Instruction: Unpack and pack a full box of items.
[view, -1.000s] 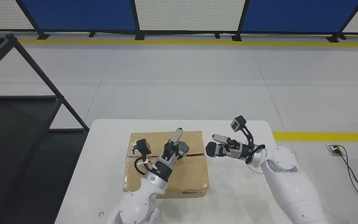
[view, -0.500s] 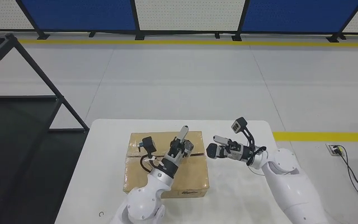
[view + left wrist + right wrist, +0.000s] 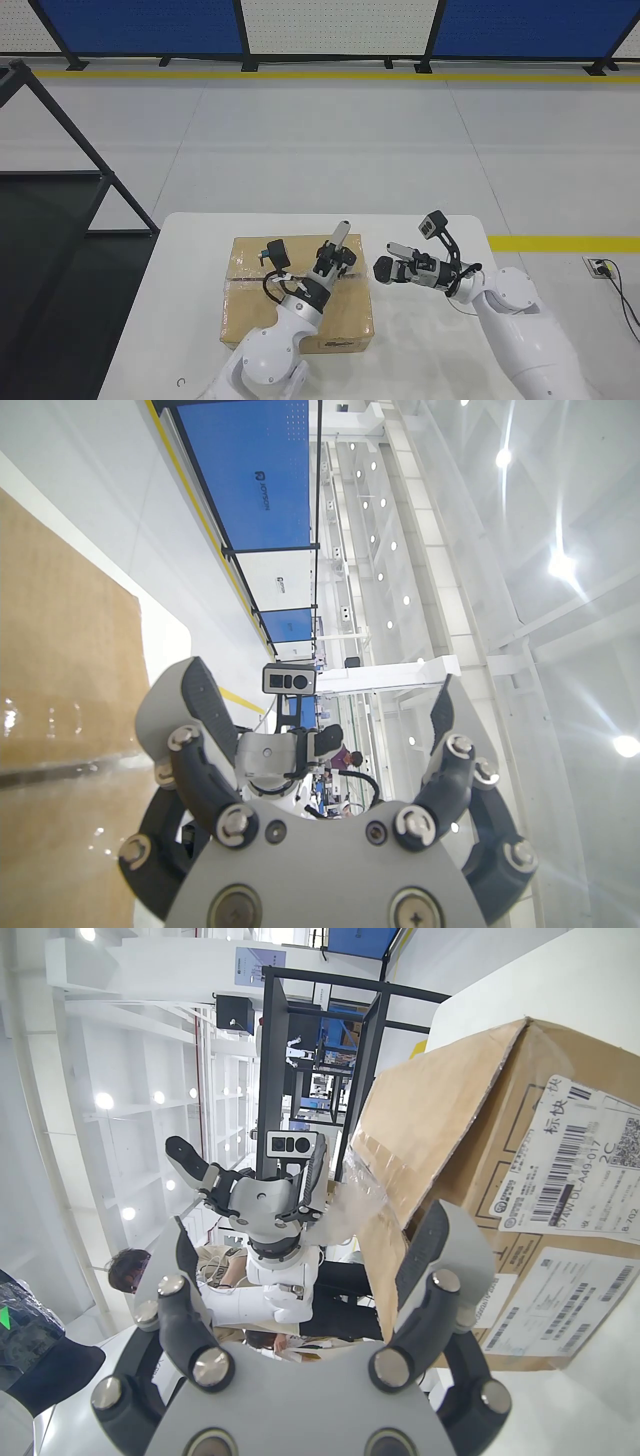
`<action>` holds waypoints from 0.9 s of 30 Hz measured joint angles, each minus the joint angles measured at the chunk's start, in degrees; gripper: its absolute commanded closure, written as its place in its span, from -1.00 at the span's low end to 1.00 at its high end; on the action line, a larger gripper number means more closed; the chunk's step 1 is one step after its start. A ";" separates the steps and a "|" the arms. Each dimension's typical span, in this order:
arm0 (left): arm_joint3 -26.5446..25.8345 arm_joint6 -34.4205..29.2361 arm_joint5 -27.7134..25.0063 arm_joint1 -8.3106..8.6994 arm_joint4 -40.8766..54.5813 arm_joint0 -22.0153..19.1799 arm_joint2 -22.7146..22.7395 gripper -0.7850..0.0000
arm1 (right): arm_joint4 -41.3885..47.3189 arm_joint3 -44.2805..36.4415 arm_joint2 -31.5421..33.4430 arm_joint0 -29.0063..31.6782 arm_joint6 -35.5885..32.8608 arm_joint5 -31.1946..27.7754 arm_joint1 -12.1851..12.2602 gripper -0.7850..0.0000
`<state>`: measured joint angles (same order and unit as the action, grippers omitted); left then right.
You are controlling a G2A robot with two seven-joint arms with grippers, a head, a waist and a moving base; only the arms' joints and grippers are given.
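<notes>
Top view: cardboard box [image 3: 300, 305] sits mid-table [image 3: 430, 350], top seam split, flaps slightly raised. Left gripper [image 3: 341, 248] is over the box's 2 o'clock corner, fingers spread wide, holding nothing. One finger [image 3: 342, 232] points to 12 o'clock, the other is low by the top edge. Right gripper [image 3: 384, 259] hangs above the table at 3 o'clock of the box, just beside it, aimed at 9 o'clock, fingers apart and empty.

Left wrist view: gripper [image 3: 320, 695] spread, box [image 3: 60, 650] top alongside.

Right wrist view: gripper [image 3: 307, 1228] spread, box [image 3: 450, 1138] side with labels [image 3: 570, 1163] facing it. Loose clear tape [image 3: 357, 1200] at the top edge, left gripper [image 3: 247, 1163] next to it; can't tell if touching.
</notes>
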<state>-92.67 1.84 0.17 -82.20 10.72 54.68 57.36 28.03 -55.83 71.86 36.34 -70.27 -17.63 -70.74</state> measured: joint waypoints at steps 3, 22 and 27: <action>0.19 -0.10 -0.12 -0.24 -0.17 -0.14 -0.08 -1.00 | 0.11 -0.09 0.15 0.12 0.01 -0.07 0.15 -1.00; -20.33 -13.16 1.50 2.34 7.82 12.20 20.48 -1.00 | 4.13 -2.56 0.87 0.61 -2.41 -2.04 0.76 -1.00; -24.63 -25.68 7.95 4.21 17.23 18.43 36.06 -1.00 | 4.68 0.09 -1.71 -2.70 -5.18 -0.28 0.20 -1.00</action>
<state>-117.30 -23.84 8.12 -77.99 27.95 73.10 93.42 32.70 -55.74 70.15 33.64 -75.45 -17.91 -70.54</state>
